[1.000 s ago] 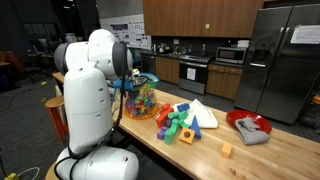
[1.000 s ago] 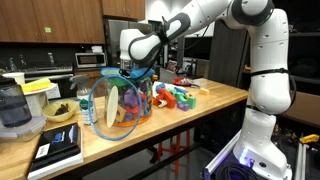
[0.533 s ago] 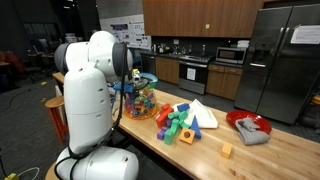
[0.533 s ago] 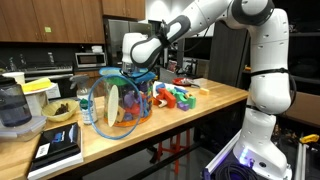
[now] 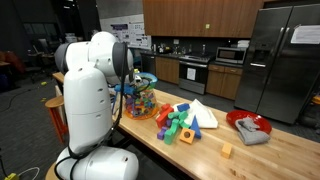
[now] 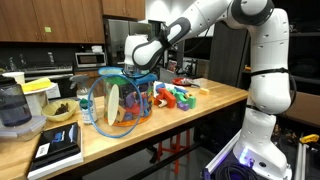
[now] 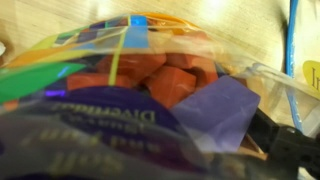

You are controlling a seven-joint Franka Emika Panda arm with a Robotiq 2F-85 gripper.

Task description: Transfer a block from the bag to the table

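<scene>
The clear bag [image 6: 113,102] with a bluish rim stands on the wooden table [image 6: 205,108] and shows many coloured blocks through its sides. My gripper [image 6: 141,73] hangs at the bag's mouth, pointing down into it; in an exterior view the bag [image 5: 140,98] shows beside the arm, which hides the gripper. The wrist view is filled by the bag's contents: a purple block [image 7: 225,110] lies close by, with orange blocks [image 7: 165,75] behind it. One dark finger [image 7: 290,150] shows just right of the purple block; the other is hidden behind printed plastic. The jaws stand open and hold nothing that I can see.
A pile of loose coloured blocks [image 5: 178,123] lies on the table past the bag, with a white sheet [image 5: 204,112] beside it. A red bowl with grey cloth [image 5: 248,126] and a small orange block [image 5: 227,151] sit farther along. A black tablet [image 6: 58,148] lies in front of the bag.
The gripper has shifted slightly down over the bag's mouth. Nothing was taken hold of, and the bag and blocks stay in place.
</scene>
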